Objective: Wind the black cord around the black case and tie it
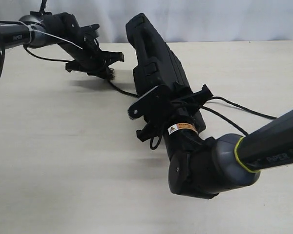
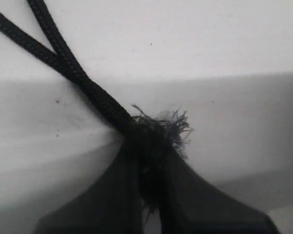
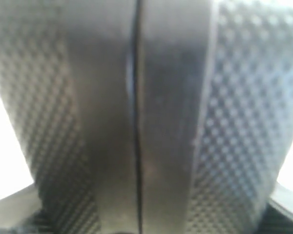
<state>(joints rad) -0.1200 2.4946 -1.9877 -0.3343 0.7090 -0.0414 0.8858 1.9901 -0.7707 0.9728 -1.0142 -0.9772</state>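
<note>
The black case [image 1: 156,63] is held up off the table on its edge, tilted, with its handle end toward the back. My right gripper [image 1: 173,101] is shut on its lower part. The case's seamed edge [image 3: 136,122] fills the right wrist view. The black cord [image 1: 123,90] runs from the case's near end out to my left gripper [image 1: 108,68], which hangs left of the case. That gripper [image 2: 154,161] is shut on the cord's frayed end [image 2: 158,129], and two strands [image 2: 63,58] lead away from the pinch. More of the cord [image 1: 244,110] trails right across the table.
The pale table [image 1: 63,161] stretches under both arms, with a white backdrop [image 1: 210,19] behind its far edge. The right arm's grey wrist joint [image 1: 210,165] sits low in front of the case. The left arm [image 1: 34,31] reaches in from the upper left.
</note>
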